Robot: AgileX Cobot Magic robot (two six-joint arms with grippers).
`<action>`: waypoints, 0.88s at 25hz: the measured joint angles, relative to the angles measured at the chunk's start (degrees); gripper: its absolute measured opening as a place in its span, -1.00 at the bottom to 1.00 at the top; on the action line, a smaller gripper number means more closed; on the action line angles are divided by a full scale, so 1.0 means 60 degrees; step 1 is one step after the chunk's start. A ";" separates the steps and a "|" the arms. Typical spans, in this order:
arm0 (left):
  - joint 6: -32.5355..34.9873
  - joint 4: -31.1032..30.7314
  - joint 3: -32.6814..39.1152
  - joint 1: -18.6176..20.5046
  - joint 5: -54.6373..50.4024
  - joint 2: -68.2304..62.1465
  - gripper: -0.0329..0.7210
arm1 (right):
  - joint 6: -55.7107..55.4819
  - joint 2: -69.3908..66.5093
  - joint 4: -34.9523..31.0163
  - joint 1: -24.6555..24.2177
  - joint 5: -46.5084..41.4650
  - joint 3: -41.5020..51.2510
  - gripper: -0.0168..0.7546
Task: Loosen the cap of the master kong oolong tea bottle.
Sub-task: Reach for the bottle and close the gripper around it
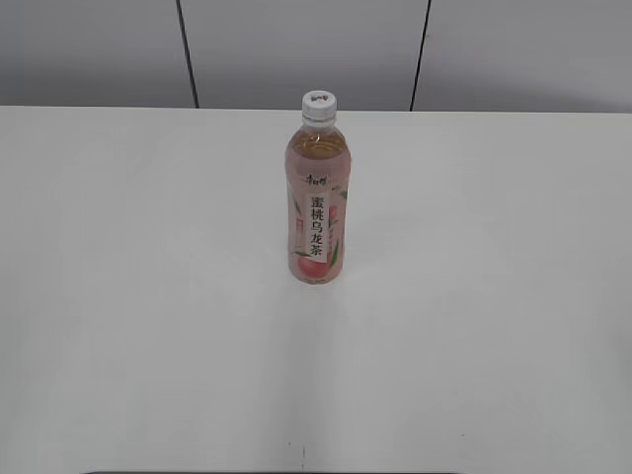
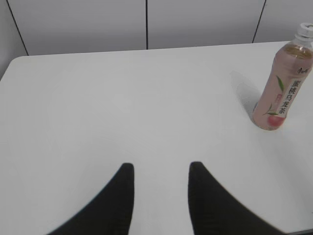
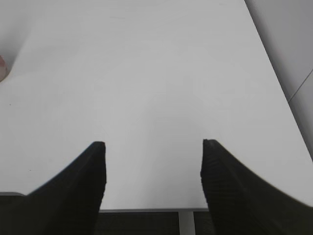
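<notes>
The master kong oolong tea bottle [image 1: 318, 202] stands upright in the middle of the white table [image 1: 148, 296], pink peach label facing me, with its white cap [image 1: 319, 104] on top. In the left wrist view the bottle [image 2: 283, 85] is at the far right, its cap [image 2: 305, 30] at the frame's edge. My left gripper [image 2: 161, 169] hovers open over bare table, well left of the bottle. My right gripper [image 3: 152, 146] is open wider, above the table's near edge; only a sliver of the bottle's base [image 3: 2, 68] shows at its left. Neither gripper appears in the exterior view.
The table's far edge meets a grey panelled wall [image 1: 296, 49]. In the right wrist view the table's right edge [image 3: 274, 73] and front edge [image 3: 156, 209] show, with a table leg [image 3: 186, 223] below.
</notes>
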State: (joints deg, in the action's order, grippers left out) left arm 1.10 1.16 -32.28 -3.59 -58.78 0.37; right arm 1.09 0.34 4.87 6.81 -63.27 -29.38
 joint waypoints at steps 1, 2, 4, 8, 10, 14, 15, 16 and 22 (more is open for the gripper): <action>0.0000 0.0000 0.0000 0.0000 0.0000 0.0000 -0.27 | 0.0000 0.0000 0.0000 0.0000 0.0000 0.0000 0.25; 0.0000 0.0000 0.0000 0.0000 0.0000 0.0000 -0.27 | 0.0000 0.0000 0.0000 0.0000 0.0000 0.0000 0.25; 0.0000 0.0000 0.0000 0.0000 0.0000 0.0000 -0.27 | 0.0000 0.0000 0.0000 0.0000 0.0000 0.0000 0.25; 0.0000 0.0000 0.0000 0.0000 0.0000 0.0000 -0.27 | 0.0000 0.0000 0.0000 0.0000 0.0000 0.0000 0.25; 0.0000 0.0000 0.0000 0.0000 0.0000 0.0000 -0.27 | 0.0000 0.0000 0.0000 0.0000 0.0000 0.0000 0.25; 0.0000 0.0000 0.0000 0.0000 0.0000 0.0000 -0.27 | 0.0000 0.0000 0.0000 0.0000 0.0000 0.0000 0.25; 0.0000 0.0000 0.0000 0.0000 0.0000 0.0000 -0.27 | 0.0000 0.0000 0.0000 0.0000 0.0000 0.0000 0.25; 0.0000 0.0000 0.0000 0.0000 0.0000 0.0000 -0.27 | 0.0000 0.0000 0.0000 0.0000 0.0000 0.0000 0.25; 0.0000 0.0136 0.0000 0.0000 0.0000 0.0000 -0.27 | 0.0000 0.0000 0.0000 0.0000 0.0000 0.0000 0.25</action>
State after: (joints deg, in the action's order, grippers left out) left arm 1.10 1.97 -32.28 -3.59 -58.78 0.37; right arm 1.09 0.34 4.87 6.81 -63.27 -29.38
